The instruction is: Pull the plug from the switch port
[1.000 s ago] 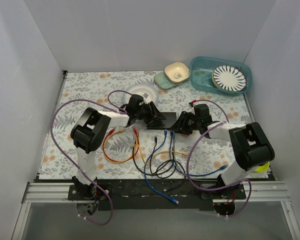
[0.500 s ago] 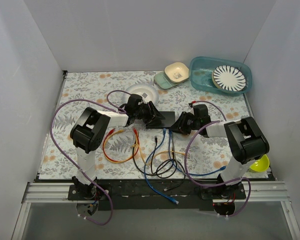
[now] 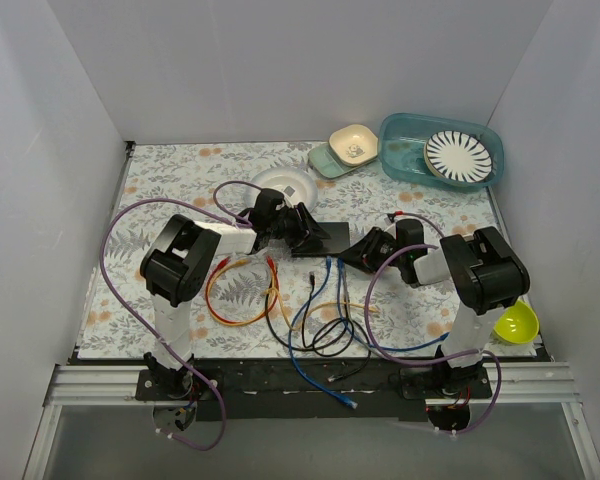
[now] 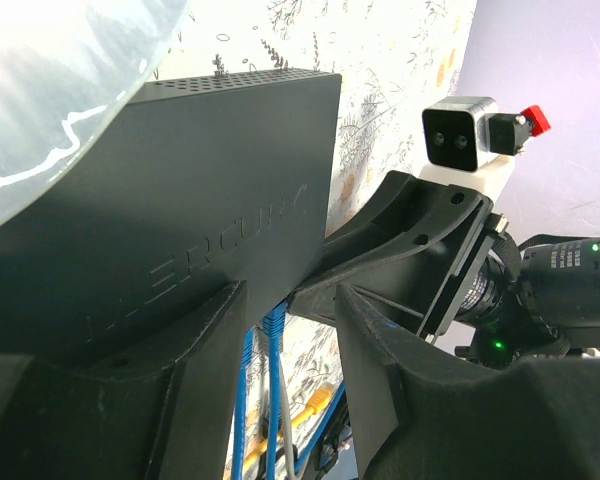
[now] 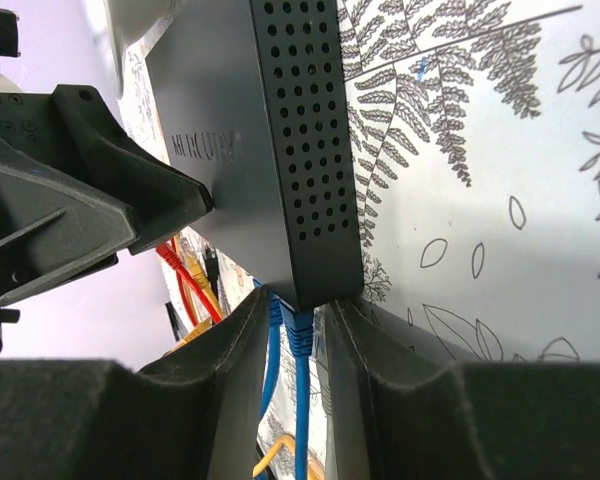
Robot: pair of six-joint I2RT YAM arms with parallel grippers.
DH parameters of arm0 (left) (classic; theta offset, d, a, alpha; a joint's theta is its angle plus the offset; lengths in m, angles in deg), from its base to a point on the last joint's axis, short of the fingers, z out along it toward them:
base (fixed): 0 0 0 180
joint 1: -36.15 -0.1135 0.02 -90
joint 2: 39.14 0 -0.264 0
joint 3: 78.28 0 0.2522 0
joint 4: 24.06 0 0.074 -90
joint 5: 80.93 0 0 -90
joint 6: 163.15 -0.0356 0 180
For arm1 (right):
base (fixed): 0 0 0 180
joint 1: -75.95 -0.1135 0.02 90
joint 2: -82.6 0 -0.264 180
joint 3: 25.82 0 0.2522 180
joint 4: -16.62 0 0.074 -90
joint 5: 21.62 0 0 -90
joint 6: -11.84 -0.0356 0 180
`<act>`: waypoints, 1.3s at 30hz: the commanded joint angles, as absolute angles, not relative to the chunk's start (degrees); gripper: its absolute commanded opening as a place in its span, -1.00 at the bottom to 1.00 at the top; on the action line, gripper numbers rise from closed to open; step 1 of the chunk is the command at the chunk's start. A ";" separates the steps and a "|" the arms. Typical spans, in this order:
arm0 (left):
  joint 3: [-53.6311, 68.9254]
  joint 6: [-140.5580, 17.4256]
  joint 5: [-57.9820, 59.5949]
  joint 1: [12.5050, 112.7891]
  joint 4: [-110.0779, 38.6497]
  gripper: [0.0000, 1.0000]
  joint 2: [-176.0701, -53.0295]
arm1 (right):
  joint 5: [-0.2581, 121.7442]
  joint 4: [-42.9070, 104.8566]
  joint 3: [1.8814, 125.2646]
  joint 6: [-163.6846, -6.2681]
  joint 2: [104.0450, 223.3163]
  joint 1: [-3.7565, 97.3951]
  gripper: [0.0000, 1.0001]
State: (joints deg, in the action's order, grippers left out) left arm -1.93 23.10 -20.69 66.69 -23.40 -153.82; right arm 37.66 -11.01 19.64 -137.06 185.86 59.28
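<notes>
Top external view gives us the switch [image 3: 330, 238] lying flat on the floral tablecloth [image 3: 170, 185], with both arms reaching in on it. The left gripper [image 3: 302, 230] sits over the switch's left end. The right gripper [image 3: 354, 251] is at the switch's near right corner.

From the right wrist we see the plug [image 5: 300, 328], which is blue. It is seated in a port on the switch's near edge, just beside the corner where the perforated side wall ends. A second blue cable [image 5: 272, 345] leaves the switch right next to it. The right gripper's fingers [image 5: 380, 400] stand close on either side of the plug with only a narrow gap between them. We cannot tell whether they are pinching it or only flanking it.

From the left wrist we see the left gripper's fingers [image 4: 205, 390] spread apart. The switch's corner and the blue plug show in the gap between them. One finger overlaps the switch's top face, but we cannot tell whether it presses down there.

Nearer the arm bases than the switch, blue and black cables tangle together, and an orange cable [image 3: 220, 305] loops to the switch's near left. A white plate [image 3: 285, 181] lies just beyond the switch's far left corner. Well beyond its far right corner stands a teal basin [image 3: 395, 150] holding a striped plate [image 3: 458, 155].
</notes>
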 commanded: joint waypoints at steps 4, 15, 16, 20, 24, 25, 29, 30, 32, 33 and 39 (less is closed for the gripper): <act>-4.93 19.93 -18.71 66.82 -30.52 -0.17 -154.54 | 37.27 -14.01 21.24 -137.94 187.89 58.90 -0.38; -5.63 19.93 -19.41 67.09 -30.09 -0.18 -154.46 | 36.13 -16.73 20.64 -139.25 190.09 58.28 -0.97; -5.64 20.10 -19.50 67.09 -30.00 -0.18 -154.37 | 35.35 -16.73 20.72 -138.98 190.18 58.37 -0.97; -4.76 20.81 -20.02 67.09 -29.47 -0.18 -155.07 | 31.92 -13.59 21.68 -136.18 191.40 57.75 -0.97; -3.97 21.95 -20.02 67.09 -28.68 -0.18 -156.47 | 29.10 -5.84 22.39 -131.26 192.37 56.79 -0.97; -3.79 22.39 -19.94 67.09 -28.50 -0.19 -156.65 | 28.57 -4.35 22.22 -129.42 192.29 56.61 -0.97; -4.14 23.36 -19.67 67.00 -27.98 -0.18 -157.27 | 28.22 1.11 20.03 -126.07 190.10 56.35 -0.97; -4.23 23.53 -19.59 66.91 -27.71 -0.18 -157.36 | 28.39 2.24 18.71 -125.63 189.31 56.26 -0.97; -4.49 23.80 -19.50 66.82 -27.54 -0.19 -157.27 | 29.88 4.27 17.91 -124.05 186.77 56.35 -0.97; -4.49 23.80 -19.41 66.73 -27.53 -0.19 -157.27 | 30.58 5.32 17.56 -123.61 185.71 56.52 -0.97; -5.02 23.27 -18.88 65.68 -28.06 -0.18 -155.51 | 45.77 14.09 13.16 -123.17 169.37 61.00 -0.97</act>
State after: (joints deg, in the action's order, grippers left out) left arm -2.87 25.40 -22.92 66.56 -21.20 -154.34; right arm 32.75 1.52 15.27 -127.20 178.30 57.84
